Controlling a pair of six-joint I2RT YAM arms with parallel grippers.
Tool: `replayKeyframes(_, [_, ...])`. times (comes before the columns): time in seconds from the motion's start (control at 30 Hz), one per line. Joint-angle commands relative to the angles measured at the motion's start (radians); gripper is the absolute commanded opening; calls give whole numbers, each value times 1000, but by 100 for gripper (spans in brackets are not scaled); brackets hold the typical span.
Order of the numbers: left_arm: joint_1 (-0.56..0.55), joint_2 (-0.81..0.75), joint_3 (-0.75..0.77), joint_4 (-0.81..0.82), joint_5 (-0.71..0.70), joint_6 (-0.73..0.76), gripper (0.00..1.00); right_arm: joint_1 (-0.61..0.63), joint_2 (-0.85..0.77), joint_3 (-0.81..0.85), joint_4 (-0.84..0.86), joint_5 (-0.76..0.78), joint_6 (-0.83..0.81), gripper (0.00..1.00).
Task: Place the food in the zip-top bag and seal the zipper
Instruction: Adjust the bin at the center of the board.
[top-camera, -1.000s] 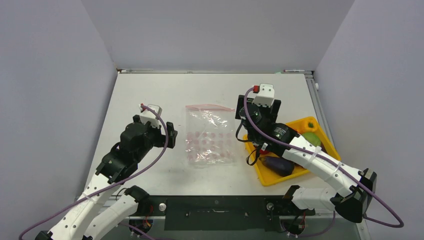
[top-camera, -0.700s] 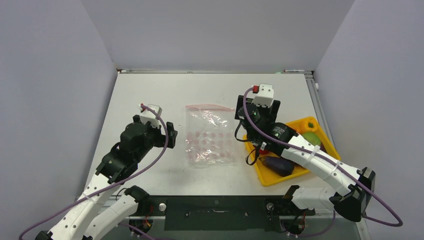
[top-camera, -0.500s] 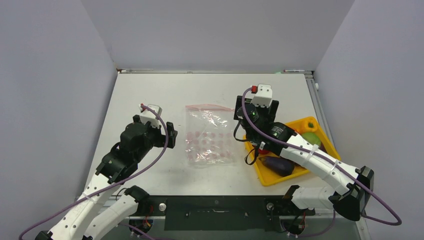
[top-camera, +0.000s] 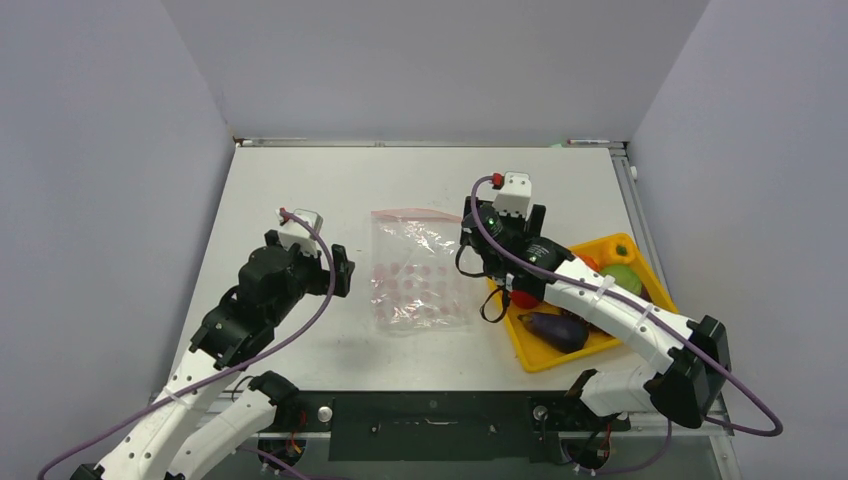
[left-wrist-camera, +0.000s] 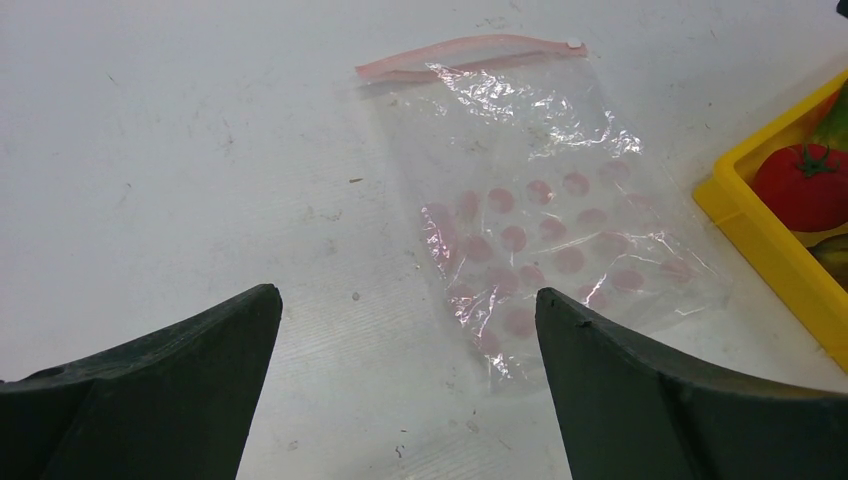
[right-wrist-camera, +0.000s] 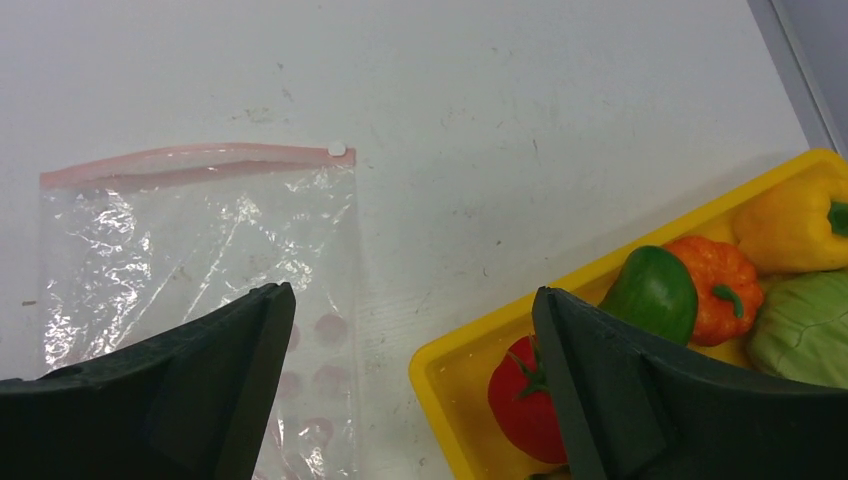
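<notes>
The zip-top bag (top-camera: 420, 275) lies flat and empty mid-table, its pink zipper (top-camera: 418, 213) along the far edge. In the yellow tray (top-camera: 535, 358) sits the food: a purple eggplant (top-camera: 553, 330), a red tomato (right-wrist-camera: 525, 400), a green piece (right-wrist-camera: 652, 293), an orange piece (right-wrist-camera: 722, 285) and a yellow bell pepper (right-wrist-camera: 795, 225). My right gripper (right-wrist-camera: 412, 292) hangs open over the gap between the bag's right edge and the tray's far-left corner, holding nothing. My left gripper (left-wrist-camera: 405, 295) is open and empty, just left of the bag (left-wrist-camera: 560, 230).
A pale green leafy vegetable (right-wrist-camera: 800, 330) also lies in the tray. Grey walls close off the table on the left, back and right. Bare white tabletop (top-camera: 330, 190) stretches behind and left of the bag.
My right arm has lowered its gripper a little. The left arm has not moved.
</notes>
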Motion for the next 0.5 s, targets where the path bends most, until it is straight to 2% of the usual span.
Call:
replayKeyframes(0.0, [6, -20, 32, 39, 9, -12, 96, -53, 35, 20, -30, -73, 59, 94])
replayKeyframes(0.23, [8, -25, 32, 39, 10, -12, 96, -138, 87, -12, -21, -191, 110, 98])
replayKeyframes(0.47, [7, -26, 32, 40, 13, -11, 96, -184, 127, -41, -32, -198, 176, 90])
